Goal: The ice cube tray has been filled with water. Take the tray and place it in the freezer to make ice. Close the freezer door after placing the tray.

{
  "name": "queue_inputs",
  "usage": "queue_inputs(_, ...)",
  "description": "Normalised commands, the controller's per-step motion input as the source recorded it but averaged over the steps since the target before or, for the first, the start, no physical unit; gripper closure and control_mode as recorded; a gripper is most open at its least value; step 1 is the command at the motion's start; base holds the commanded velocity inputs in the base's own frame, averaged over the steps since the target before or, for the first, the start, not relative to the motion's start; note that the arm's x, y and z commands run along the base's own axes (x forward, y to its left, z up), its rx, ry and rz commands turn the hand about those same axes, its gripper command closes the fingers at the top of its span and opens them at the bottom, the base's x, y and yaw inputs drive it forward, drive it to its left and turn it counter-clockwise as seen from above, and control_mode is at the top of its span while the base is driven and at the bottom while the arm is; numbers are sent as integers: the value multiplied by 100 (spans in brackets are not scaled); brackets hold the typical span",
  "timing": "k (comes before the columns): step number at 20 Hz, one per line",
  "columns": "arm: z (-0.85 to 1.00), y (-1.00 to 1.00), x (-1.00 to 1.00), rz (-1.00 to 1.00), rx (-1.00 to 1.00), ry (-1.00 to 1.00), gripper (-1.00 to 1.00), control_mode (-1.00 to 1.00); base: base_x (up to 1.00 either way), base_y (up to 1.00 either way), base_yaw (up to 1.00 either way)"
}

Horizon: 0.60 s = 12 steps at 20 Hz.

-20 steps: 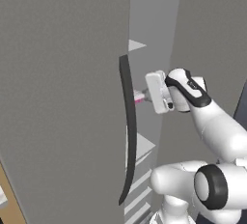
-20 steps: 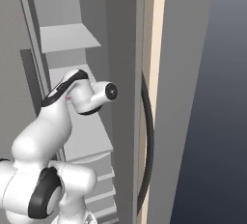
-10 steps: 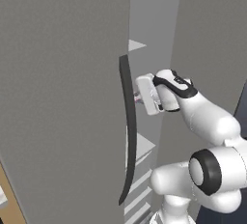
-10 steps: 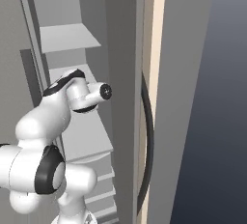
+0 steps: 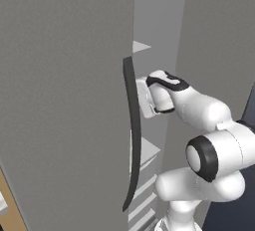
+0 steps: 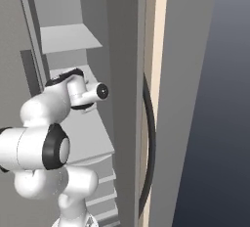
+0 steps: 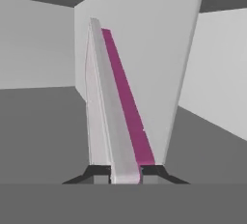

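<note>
End effector clamped on near end of ice cube tray; tray held edge-on between the fingertips, running straight away from the hand. Arm reaches past the freezer door, beside its black handle, into the freezer with white shelves beyond

the arm is reaching deeper into the freezer now, its hand gone from well clear of the freezer door to just behind that door's black handle. the wrist has swung leftward and the elbow has risen and come forward, bulking large at the lower right of the left base view. from the right, the forearm has shifted in toward the white shelves.
</note>
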Motion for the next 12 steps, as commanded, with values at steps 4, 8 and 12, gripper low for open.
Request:
queue_inputs(4, -1, 24, 49, 0, -1, 3, -100, -100, 0, 0, 0)
queue_inputs(8, 0, 14, 23, 0, -1, 0, -100, -100, 0, 0, 0)
queue_inputs(12, 0, -1, -17, 0, 0, 0, -100, -100, 0, 0, 0)
